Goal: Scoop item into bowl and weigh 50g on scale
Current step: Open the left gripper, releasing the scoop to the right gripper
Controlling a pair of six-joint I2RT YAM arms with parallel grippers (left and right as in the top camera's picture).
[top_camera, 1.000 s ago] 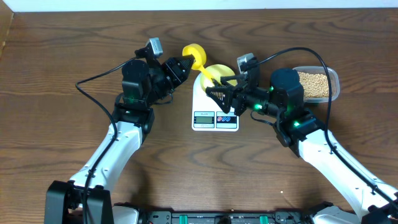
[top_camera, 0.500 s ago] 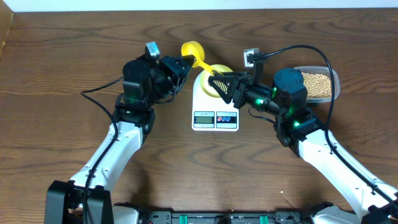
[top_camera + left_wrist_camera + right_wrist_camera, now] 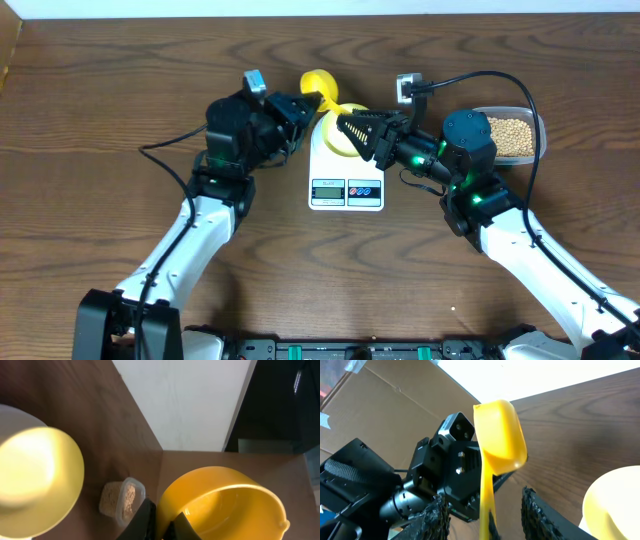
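One yellow scoop point(image 3: 220, 505) sat pinched in the left gripper point(image 3: 160, 522). The right gripper point(image 3: 485, 496) was partly open around its handle.

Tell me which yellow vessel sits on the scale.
The pale-yellow bowl, on the white scale; the brighter yellow scoop is held up beside it.
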